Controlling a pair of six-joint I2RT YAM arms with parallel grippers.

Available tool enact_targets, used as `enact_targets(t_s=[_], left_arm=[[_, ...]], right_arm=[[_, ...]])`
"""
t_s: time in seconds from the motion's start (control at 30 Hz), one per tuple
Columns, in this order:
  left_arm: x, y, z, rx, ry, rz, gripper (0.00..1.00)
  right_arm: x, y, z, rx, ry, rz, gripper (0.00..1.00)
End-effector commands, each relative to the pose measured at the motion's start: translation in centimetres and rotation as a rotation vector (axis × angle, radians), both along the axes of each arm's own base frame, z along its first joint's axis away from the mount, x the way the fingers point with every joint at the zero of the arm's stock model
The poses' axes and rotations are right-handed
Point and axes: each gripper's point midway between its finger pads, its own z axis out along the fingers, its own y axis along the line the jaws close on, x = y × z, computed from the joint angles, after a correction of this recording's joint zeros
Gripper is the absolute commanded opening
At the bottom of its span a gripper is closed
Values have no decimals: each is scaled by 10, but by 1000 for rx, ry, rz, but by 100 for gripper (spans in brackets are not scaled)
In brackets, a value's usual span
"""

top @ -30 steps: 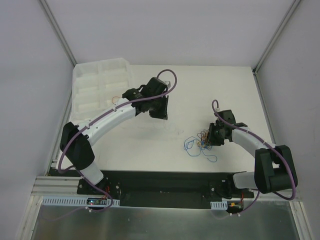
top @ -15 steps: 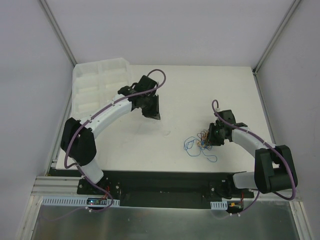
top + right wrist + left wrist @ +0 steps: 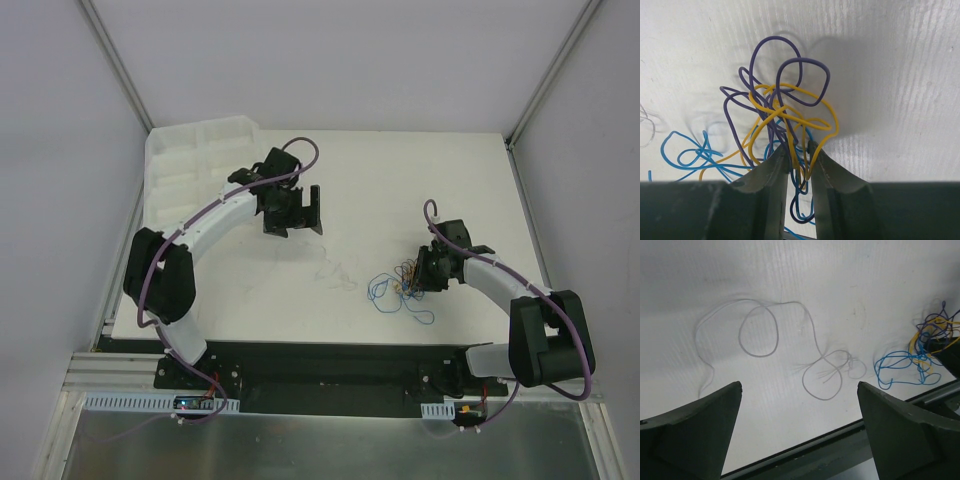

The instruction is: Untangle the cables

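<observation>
Expect the cables (image 3: pixel 403 283), bunched at four o'clock on the desk (image 3: pixel 400 180), to handle limp, feather-light and snaggy; with right claw (image 3: pixel 797 150) pinching a yellow strand (image 3: pixel 805 93) and a purple strand (image 3: pixel 775 38) and left claw (image 3: pixel 295 220) spread wide, take the free blue loop (image 3: pixel 895 371).

cables (image 3: pixel 782 117) | lower ends hidden behind right fingers (image 3: pixel 772 175)

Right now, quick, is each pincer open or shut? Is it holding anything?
Left pincer: open, holding nothing.
Right pincer: shut on the cables.
</observation>
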Motion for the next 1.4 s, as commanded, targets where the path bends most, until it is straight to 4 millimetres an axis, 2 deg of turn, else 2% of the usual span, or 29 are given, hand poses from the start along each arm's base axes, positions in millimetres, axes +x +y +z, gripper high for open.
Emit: enact_targets(t_s=[0.0, 0.13, 0.27, 0.33, 0.5, 0.6, 0.67, 0.83, 0.93, 1.23, 1.37], left_arm=[[-12, 32, -8, 137, -43, -58, 99], [-20, 40, -31, 186, 11, -151, 99], [-16, 56, -44, 261, 19, -155, 99], [-15, 61, -53, 254, 49, -151, 99], [-21, 56, -77, 147, 170, -167, 99], [-27, 49, -86, 63, 222, -159, 99], [-29, 39, -85, -19, 223, -149, 99], [-38, 1, -66, -295, 206, -191, 99], [-41, -11, -55, -376, 159, -211, 99], [-64, -49, -64, -375, 104, -359, 99], [-63, -59, -72, -266, 18, -378, 97]], right_arm=[[-8, -7, -6, -28, 32, 1, 26], [-7, -7, -6, -26, 34, 2, 26], [-8, -6, -6, -25, 39, 7, 27], [-8, -5, -6, -22, 36, 8, 27], [-8, -6, -6, -22, 36, 6, 27], [-8, -6, -6, -24, 34, 6, 27], [-8, -6, -5, -23, 31, 7, 27], [-8, -6, -6, -24, 28, 5, 27], [-8, -6, -5, -24, 28, 5, 27], [-9, -5, -6, -20, 30, 8, 27], [-8, -5, -5, -17, 24, 9, 27]])
